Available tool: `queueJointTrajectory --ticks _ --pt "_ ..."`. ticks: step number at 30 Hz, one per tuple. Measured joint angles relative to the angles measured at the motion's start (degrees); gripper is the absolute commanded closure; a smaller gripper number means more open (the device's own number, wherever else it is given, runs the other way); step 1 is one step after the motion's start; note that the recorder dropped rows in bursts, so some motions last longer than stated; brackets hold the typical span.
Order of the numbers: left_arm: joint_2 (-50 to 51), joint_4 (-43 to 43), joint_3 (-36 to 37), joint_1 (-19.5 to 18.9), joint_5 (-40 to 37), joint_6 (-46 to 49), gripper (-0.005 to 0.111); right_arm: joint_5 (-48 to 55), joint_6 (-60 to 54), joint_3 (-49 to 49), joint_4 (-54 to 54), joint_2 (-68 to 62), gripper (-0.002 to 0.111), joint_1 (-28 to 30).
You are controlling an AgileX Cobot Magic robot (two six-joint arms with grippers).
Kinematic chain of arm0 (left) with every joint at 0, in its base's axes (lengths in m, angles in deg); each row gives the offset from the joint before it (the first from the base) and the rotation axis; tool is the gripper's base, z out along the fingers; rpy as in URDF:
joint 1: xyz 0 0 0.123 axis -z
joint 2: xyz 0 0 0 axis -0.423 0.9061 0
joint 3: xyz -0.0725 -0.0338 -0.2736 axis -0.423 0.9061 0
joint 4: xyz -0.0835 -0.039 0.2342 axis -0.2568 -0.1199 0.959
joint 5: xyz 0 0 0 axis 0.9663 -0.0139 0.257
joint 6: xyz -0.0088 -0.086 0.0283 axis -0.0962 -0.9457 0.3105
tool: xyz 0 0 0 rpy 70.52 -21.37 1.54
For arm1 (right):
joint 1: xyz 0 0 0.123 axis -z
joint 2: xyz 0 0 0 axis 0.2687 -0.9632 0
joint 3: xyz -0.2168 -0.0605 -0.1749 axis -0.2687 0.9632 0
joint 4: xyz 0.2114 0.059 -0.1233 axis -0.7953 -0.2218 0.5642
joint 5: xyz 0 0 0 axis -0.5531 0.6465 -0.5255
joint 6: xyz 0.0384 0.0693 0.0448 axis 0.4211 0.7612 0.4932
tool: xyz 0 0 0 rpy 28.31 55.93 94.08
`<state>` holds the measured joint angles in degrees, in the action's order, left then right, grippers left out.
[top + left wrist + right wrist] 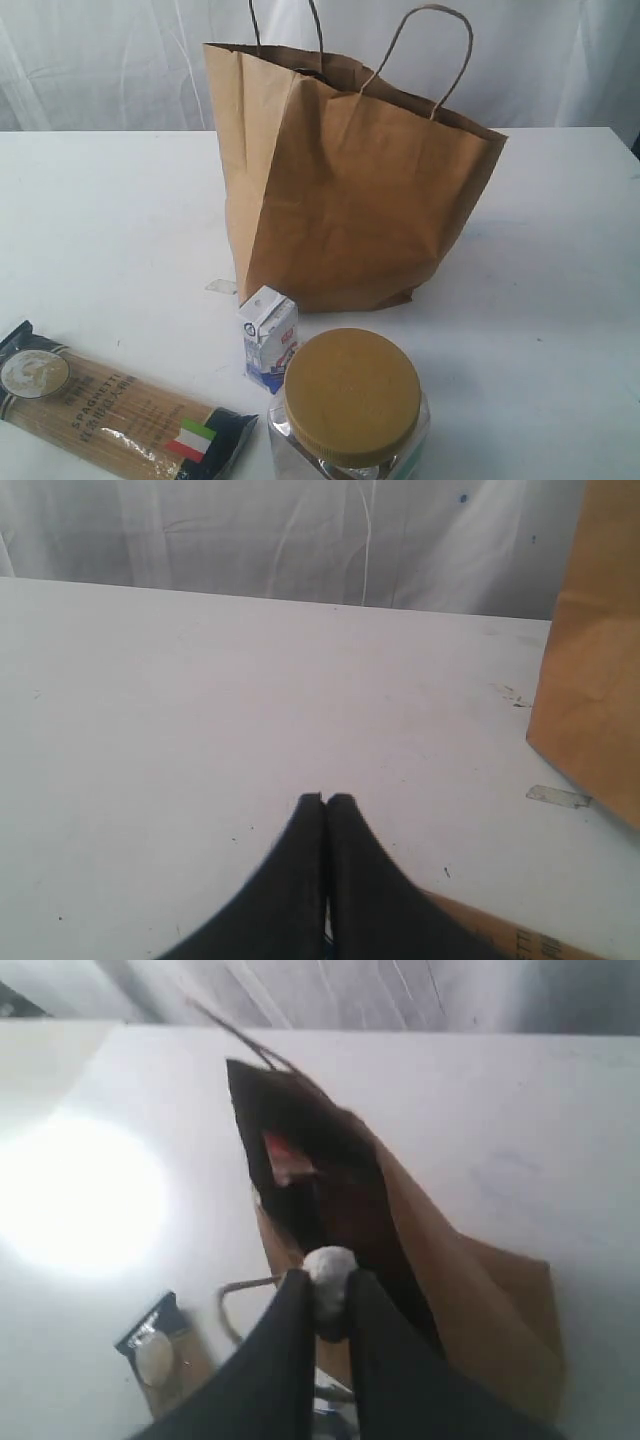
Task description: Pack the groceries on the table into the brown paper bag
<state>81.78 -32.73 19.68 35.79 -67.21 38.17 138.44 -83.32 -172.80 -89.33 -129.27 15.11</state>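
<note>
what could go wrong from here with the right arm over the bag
The right gripper pinches only a white cap over the open bag; so small a grip may slip and drop it early.
The bag's mouth looks narrow and creased, so the load may catch the rim and tip the bag.
The carton stands close to the bag and could be knocked over.

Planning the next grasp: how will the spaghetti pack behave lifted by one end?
The spaghetti pack is long and full of straight strands, so likely stiff but brittle. Gripped at one end it would probably tilt. Its film wrapper may slip.
</note>
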Motion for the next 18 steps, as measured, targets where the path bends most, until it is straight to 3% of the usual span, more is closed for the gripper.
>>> queueJointTrajectory --ticks 12,18 --pt "0.0 0.0 0.0 0.0 0.0 0.0 0.107 8.4 -16.9 -0.3 -21.0 -15.4 0.108 2.2" --pt "0.0 0.0 0.0 0.0 0.0 0.0 0.107 8.0 -22.5 -0.3 -23.3 -20.0 0.108 -1.8"
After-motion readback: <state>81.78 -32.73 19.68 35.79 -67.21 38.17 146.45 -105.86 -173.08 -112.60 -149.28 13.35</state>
